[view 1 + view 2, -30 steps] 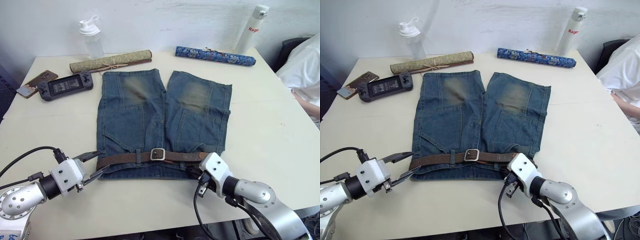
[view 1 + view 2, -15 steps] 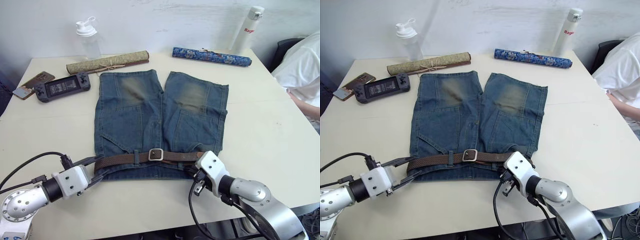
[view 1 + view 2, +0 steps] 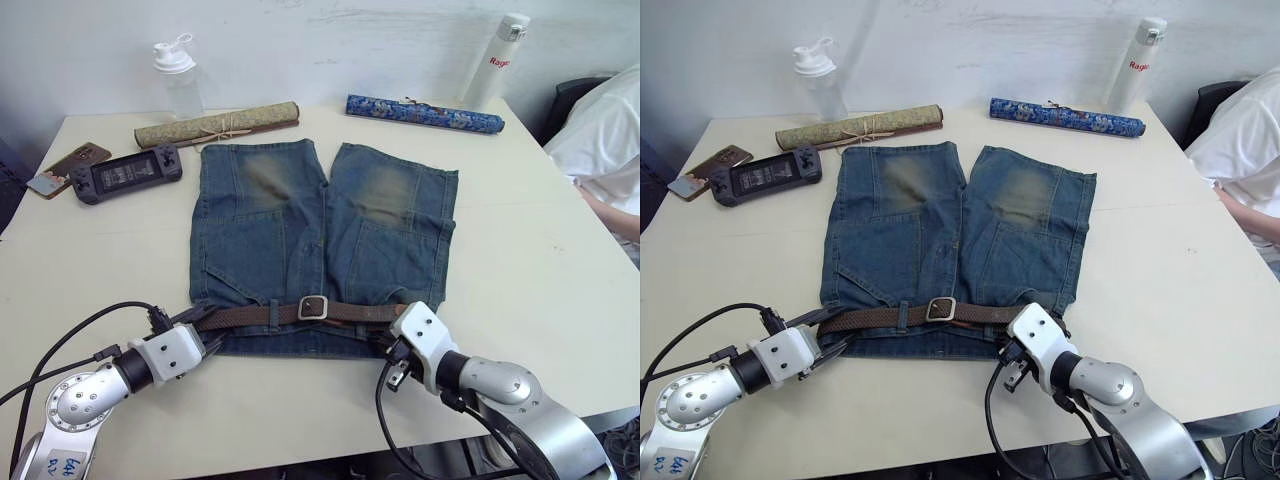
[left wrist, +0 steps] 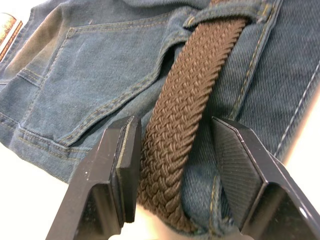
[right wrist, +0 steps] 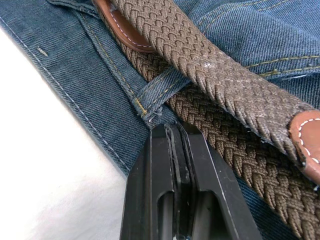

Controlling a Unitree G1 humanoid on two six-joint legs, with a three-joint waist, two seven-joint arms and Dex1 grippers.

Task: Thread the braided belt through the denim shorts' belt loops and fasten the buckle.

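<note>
Left gripper (image 4: 172, 165) spread, straddling braided belt (image 4: 187, 115) at denim shorts (image 3: 320, 240) waistband; right gripper (image 5: 181, 135) pressed together, empty, beside a belt loop (image 5: 162, 92).

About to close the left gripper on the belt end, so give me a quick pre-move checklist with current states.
1. left gripper open, fingers either side of the braided belt: ok.
2. Belt centred between them: not ok, it lies closer to one finger.
3. buckle on the belt at the waistband middle of the denim shorts; prong engaged: cannot tell.
4. Belt under a belt loop: ok.
5. right gripper shut at the waistband edge, holding nothing visible: ok.
</note>
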